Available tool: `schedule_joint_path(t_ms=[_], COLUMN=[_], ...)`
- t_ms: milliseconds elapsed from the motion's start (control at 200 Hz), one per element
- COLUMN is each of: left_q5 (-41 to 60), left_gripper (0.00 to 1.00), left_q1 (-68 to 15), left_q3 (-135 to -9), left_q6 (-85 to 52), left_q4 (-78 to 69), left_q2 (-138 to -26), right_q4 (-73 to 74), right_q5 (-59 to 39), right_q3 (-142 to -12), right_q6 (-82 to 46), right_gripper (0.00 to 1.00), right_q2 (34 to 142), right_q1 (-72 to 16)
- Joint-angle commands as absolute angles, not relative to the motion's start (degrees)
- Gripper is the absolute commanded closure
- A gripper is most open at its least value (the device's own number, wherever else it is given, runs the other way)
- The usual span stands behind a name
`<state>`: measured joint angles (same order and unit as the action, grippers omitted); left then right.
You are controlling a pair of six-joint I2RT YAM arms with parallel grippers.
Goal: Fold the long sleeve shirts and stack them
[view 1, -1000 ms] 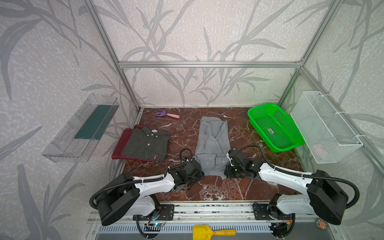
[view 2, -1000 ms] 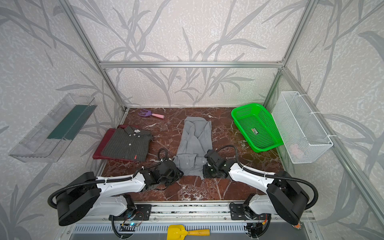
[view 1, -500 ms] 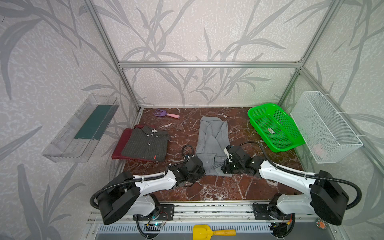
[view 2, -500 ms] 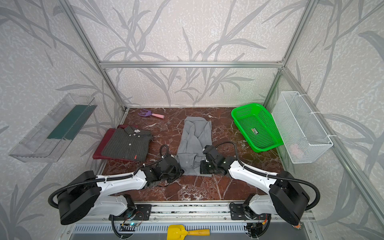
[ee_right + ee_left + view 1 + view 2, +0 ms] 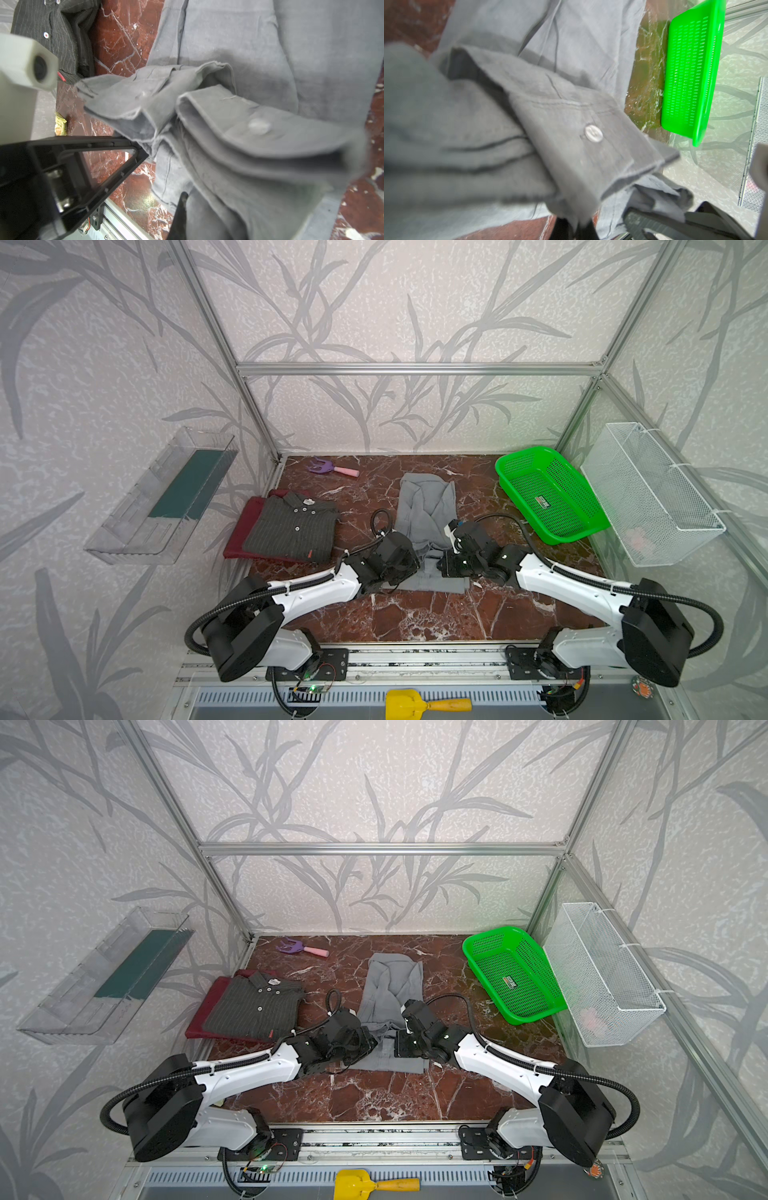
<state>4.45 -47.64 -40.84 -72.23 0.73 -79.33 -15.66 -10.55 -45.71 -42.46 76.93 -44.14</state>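
On the worktop (image 5: 415, 614), near middle, your left end effector (image 5: 411, 568) and right end effector (image 5: 444, 566) are each clamped tight on the grey shirt (image 5: 428, 506) at its near end, cuffs bunched in, probably to fold it over. Pinstripe shirt (image 5: 293, 526) lies folded on maroon shirt (image 5: 241, 531), left.

Your red-brown marble tabletop (image 5: 415, 618) carries these things. A light grey shirt (image 5: 428, 506) lies lengthwise from the centre toward 12 o'clock. At 9 o'clock you have a folded maroon shirt (image 5: 243, 526) flat on the marble, with a folded dark grey pinstriped shirt (image 5: 295, 526) on top of it. A green mesh basket (image 5: 569, 510) sits at 2 o'clock, by the right edge. A toy rake (image 5: 332, 467) with a purple head and pink handle lies at 11 o'clock, near the back wall. The right wrist view shows a small yellow packet (image 5: 60, 124) on the marble.
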Motion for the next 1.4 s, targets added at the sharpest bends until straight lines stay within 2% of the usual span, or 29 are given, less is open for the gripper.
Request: schedule_joint_path(t_ms=[0, 400, 575, 785, 920, 1020, 1215, 1395], left_q5=[5.0, 7.73, 8.4, 9.69, 10.21, 9.69, 9.01, 9.09], left_gripper=[1.0, 1.0, 0.93, 0.76, 0.66, 0.58, 0.53, 0.51], left_q1=[-46.62, -43.44, -42.21, -40.03, -37.97, -36.87, -36.36, -36.58], left_q3=[-44.07, -52.58, -56.56, -61.52, -65.25, -66.49, -61.07, -50.16], left_q6=[-70.05, -66.89, -65.61, -63.95, -62.43, -61.16, -59.59, -60.45], left_q4=[3.12, 5.26, 6.27, 7.94, 9.98, 12.15, 13.98, 12.04], left_q2=[-80.81, -88.83, -91.58, -94.63, -94.62, -92.92, -87.4, -82.38], right_q4=[-15.21, -14.87, -15.07, -15.49, -18.01, -19.6, -21.64, -20.65], right_q5=[-10.97, -14.66, -17.22, -19.42, -19.68, -20.03, -17.52, -18.83], right_q3=[-47.52, -52.26, -55.53, -58.66, -62.56, -64.35, -64.0, -62.53], right_q6=[-42.28, -41.48, -40.55, -39.92, -38.21, -36.96, -33.06, -30.99], right_gripper=[1.0, 0.98, 0.94, 0.81, 0.64, 0.58, 0.62, 0.75], right_q2=[78.4, 83.74, 87.58, 91.15, 93.02, 93.08, 89.8, 92.39], right_q1=[-42.74, -35.83, -33.38, -30.28, -29.14, -28.5, -28.15, -27.26])
